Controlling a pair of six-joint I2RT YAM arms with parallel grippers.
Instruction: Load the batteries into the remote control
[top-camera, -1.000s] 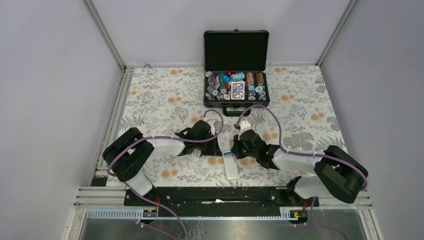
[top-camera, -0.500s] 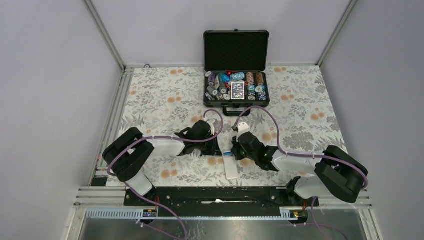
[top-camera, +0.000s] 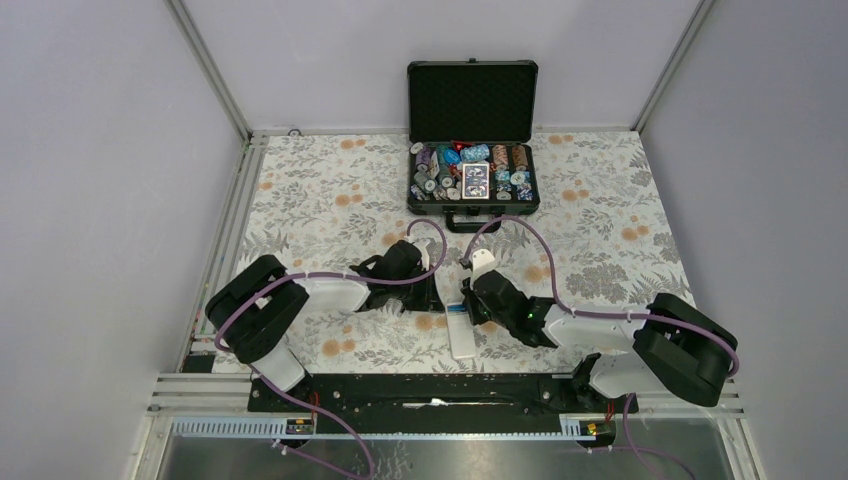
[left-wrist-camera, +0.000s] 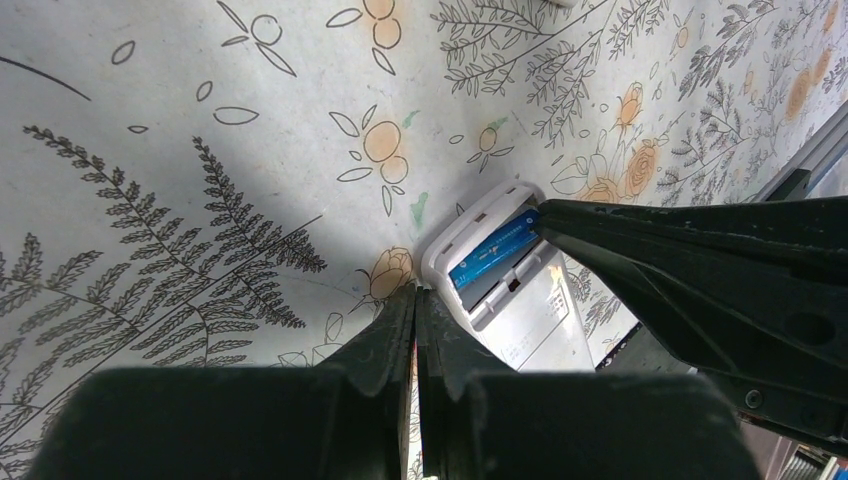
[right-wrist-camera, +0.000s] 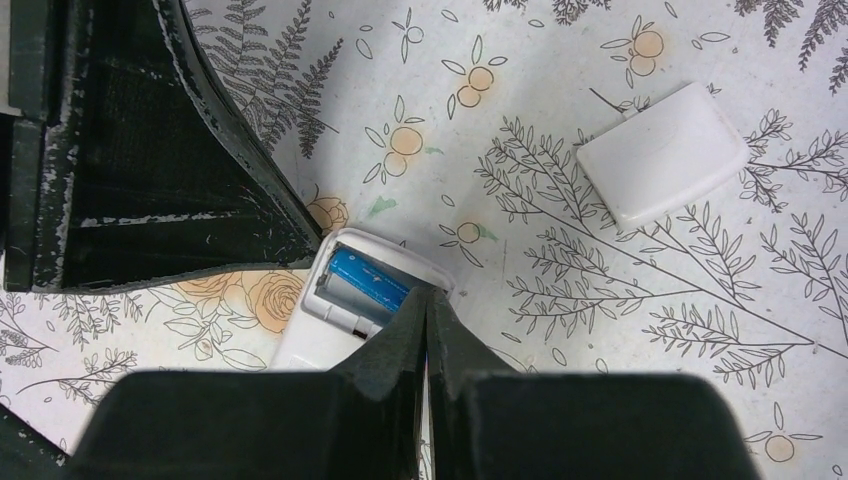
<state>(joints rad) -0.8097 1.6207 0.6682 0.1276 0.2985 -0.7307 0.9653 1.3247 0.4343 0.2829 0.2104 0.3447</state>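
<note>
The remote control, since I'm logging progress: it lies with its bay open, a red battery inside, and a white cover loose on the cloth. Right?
Not quite. The battery in the open bay of the remote control is blue, not red; the right wrist view shows it. The white cover does lie loose on the cloth.

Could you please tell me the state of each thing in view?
remote control: face down, battery compartment open
battery: lying in the compartment
battery cover: off, lying apart
chip case: lid open
left gripper: shut, beside the remote control
right gripper: shut, at the compartment
</note>
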